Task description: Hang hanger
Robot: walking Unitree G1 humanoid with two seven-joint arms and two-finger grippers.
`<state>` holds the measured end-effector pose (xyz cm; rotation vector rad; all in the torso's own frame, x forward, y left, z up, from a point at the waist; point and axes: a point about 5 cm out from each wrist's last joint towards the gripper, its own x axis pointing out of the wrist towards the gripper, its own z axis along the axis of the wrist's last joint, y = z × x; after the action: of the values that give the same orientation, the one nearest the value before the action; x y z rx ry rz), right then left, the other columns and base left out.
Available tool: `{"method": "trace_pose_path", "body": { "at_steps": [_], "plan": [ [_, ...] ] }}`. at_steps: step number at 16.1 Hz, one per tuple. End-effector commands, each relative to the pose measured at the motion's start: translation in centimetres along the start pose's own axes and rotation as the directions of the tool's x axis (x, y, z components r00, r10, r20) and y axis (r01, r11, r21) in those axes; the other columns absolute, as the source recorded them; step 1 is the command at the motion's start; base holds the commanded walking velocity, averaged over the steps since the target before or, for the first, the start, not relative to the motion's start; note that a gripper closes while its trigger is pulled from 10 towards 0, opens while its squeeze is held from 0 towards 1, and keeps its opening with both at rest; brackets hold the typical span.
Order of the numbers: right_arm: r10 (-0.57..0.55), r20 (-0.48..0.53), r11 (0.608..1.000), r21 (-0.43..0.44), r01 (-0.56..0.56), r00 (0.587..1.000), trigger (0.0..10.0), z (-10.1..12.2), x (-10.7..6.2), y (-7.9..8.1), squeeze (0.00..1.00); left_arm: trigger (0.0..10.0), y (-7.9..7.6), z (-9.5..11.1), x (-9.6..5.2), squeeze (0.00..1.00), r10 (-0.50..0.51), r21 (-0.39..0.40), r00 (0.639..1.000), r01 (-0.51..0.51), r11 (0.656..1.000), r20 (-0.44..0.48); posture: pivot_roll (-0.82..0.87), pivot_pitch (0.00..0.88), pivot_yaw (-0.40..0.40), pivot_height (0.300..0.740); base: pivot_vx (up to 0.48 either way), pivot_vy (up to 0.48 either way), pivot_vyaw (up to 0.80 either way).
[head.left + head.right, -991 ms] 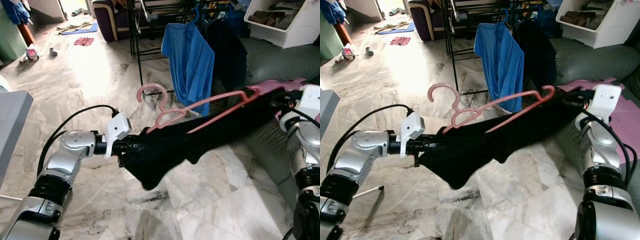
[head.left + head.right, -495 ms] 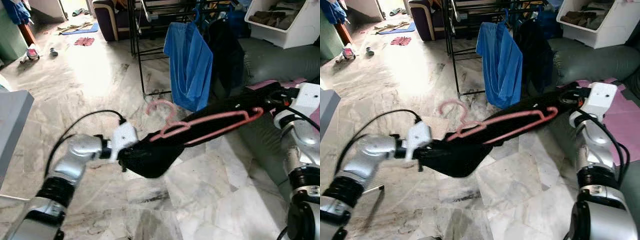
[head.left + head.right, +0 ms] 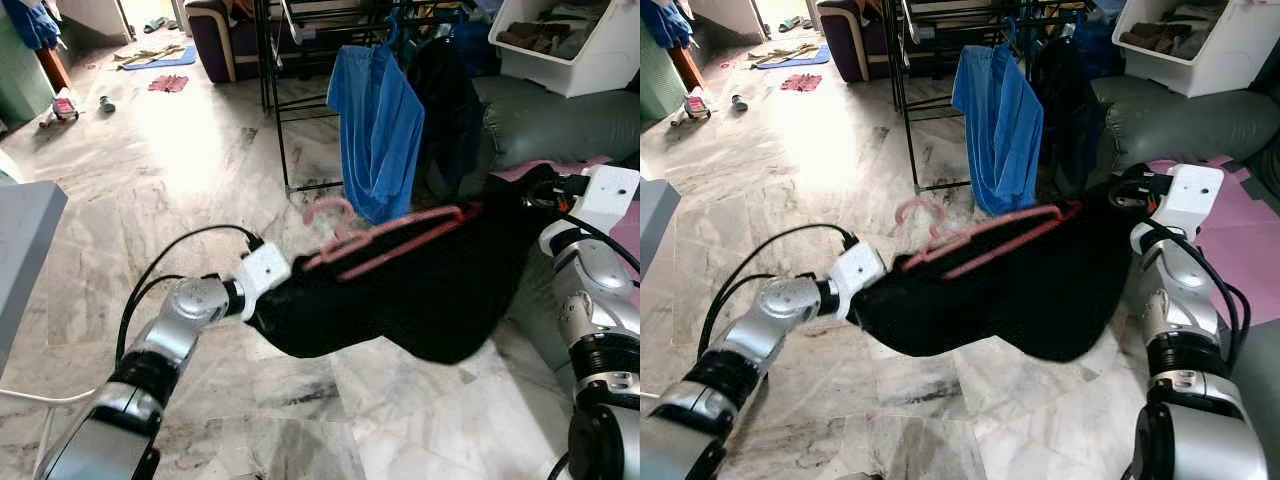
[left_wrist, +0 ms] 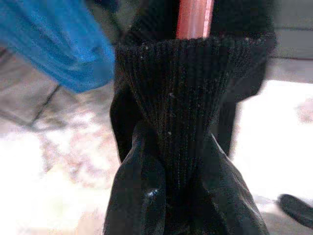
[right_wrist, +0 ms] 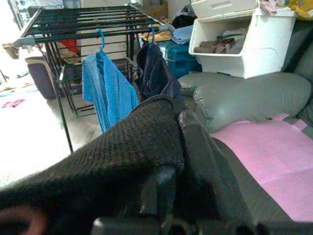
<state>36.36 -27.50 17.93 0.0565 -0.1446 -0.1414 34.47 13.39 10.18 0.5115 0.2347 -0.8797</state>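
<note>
I hold a black knitted garment (image 3: 420, 300) stretched between both arms, with the pink hanger (image 3: 385, 240) partly threaded into it, its hook poking out on top. My left gripper (image 4: 171, 196) is clamped on one ribbed edge of the garment, the hanger's pink bar running out just beyond the fingers. My right gripper (image 5: 171, 147) pinches the other end of the knit.

So the dressing part looks only half done, with the hanger's right end still to go in; the hanging is still to come. The black drying rack (image 5: 83, 22) stands ahead, and the garment is below its rails and short of them. Once the hanger is fully in, I judge I must walk closer, lift, and get the hook over a rail.

On the rack hang a blue shirt (image 3: 378, 125) and a dark garment (image 3: 450, 105) beside it, so I need a free stretch of rail. A grey sofa (image 3: 560, 120) with a white storage bin (image 3: 570, 45) on it crowds the rack's right side.
</note>
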Motion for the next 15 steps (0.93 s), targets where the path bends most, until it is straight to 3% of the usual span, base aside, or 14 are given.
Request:
{"method": "trace_pose_path", "body": {
  "at_steps": [1, 3, 5, 8, 9, 11, 13, 15],
  "plan": [
    [-0.02, 0.056, 1.0, -0.015, 0.021, 0.998, 0.0, 1.3, 0.1, -0.3, 0.0, 0.0, 0.9, -1.4, -0.6, 0.0, 0.111, -0.053, 0.991, -0.115, 0.992, -0.074, -0.05, 0.057, 0.02, 0.74, 0.0, 0.0, 0.0],
    [0.033, 0.051, 0.998, -0.047, -0.03, 0.998, 0.0, 0.8, 0.2, 1.6, 0.0, 0.0, 0.5, -0.9, 0.5, 0.0, 0.211, -0.137, 0.976, -0.216, 0.967, -0.049, -0.05, 0.058, 0.023, 0.74, 0.0, 0.0, 0.0],
    [0.113, 0.032, 0.992, -0.063, -0.111, 0.993, 0.0, -0.2, 0.0, 4.3, 0.0, 0.0, -1.2, 0.6, 2.4, 0.0, 0.261, -0.292, 0.965, -0.246, 0.924, 0.015, -0.05, 0.054, 0.022, 0.74, 0.0, 0.0, 0.0],
    [0.168, 0.017, 0.985, -0.053, -0.167, 0.986, 0.0, -0.9, -0.1, 6.7, 0.0, 0.0, -3.0, 1.7, 3.8, 0.0, 0.246, -0.338, 0.968, -0.218, 0.916, 0.042, -0.05, 0.049, 0.018, 0.74, 0.0, 0.0, 0.0],
    [0.224, 0.002, 0.973, -0.062, -0.224, 0.975, 0.0, -1.5, -0.5, 8.4, 0.0, 0.0, -4.2, 2.3, 4.5, 0.0, 0.221, -0.331, 0.974, -0.19, 0.924, 0.058, -0.05, 0.048, 0.017, 0.74, 0.0, 0.0, 0.0],
    [0.36, -0.053, 0.929, -0.078, -0.363, 0.932, 0.0, -3.2, -1.9, 11.8, 0.0, 0.0, -5.0, 3.5, 5.2, 0.0, 0.228, -0.35, 0.97, -0.186, 0.918, 0.083, -0.05, 0.045, 0.013, 0.74, 0.0, 0.0, 0.0],
    [0.457, -0.112, 0.883, -0.067, -0.465, 0.883, 0.0, -4.6, -3.3, 13.3, 0.0, 0.0, -4.4, 4.0, 5.1, 0.0, 0.249, -0.393, 0.965, -0.197, 0.898, 0.085, -0.05, 0.046, 0.01, 0.74, 0.0, 0.0, 0.0],
    [0.563, -0.195, 0.812, -0.051, -0.581, 0.803, 0.0, -6.2, -5.0, 14.3, 0.0, 0.0, -3.8, 4.1, 5.0, 0.0, 0.271, -0.396, 0.959, -0.218, 0.892, 0.08, -0.05, 0.046, 0.01, 0.74, 0.0, 0.0, 0.0]
  ]
}}
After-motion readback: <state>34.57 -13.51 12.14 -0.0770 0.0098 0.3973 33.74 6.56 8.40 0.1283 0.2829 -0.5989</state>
